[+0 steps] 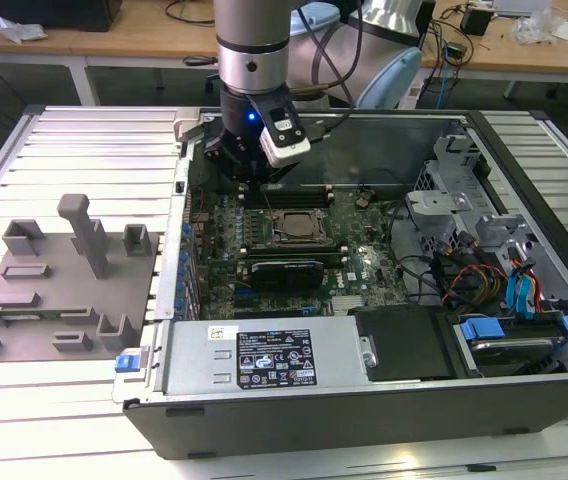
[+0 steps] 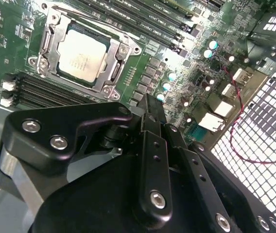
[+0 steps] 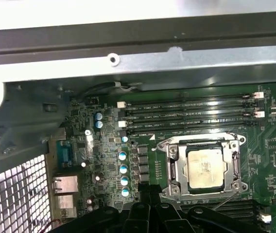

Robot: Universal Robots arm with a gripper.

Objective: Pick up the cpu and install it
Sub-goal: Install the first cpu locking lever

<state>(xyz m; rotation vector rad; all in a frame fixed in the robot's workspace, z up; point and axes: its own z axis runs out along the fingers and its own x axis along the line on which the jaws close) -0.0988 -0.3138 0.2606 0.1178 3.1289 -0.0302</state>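
The cpu (image 2: pixel 82 52), a pale silvery square chip, lies flat inside the metal-framed socket (image 2: pixel 48 43) on the green motherboard; it is also seen in the first wrist view as the cpu (image 3: pixel 205 166). In the exterior view the socket (image 1: pixel 292 222) sits mid-board inside the open computer case. My gripper (image 1: pixel 252 178) hangs over the board's far left part, a short way from the socket and apart from the chip. Its black fingers (image 2: pixel 148 126) stand together with nothing between them, and the gripper (image 2: pixel 150 104) holds nothing.
A grey tray (image 1: pixel 64 270) with upright holders lies on the exterior view's left, outside the case. Inside the case are a long black card (image 1: pixel 284 270), memory slots (image 3: pixel 186 114), the power supply (image 1: pixel 264 355) and a drive cage with cables (image 1: pixel 484 250). The case walls (image 1: pixel 179 200) hem the board in.
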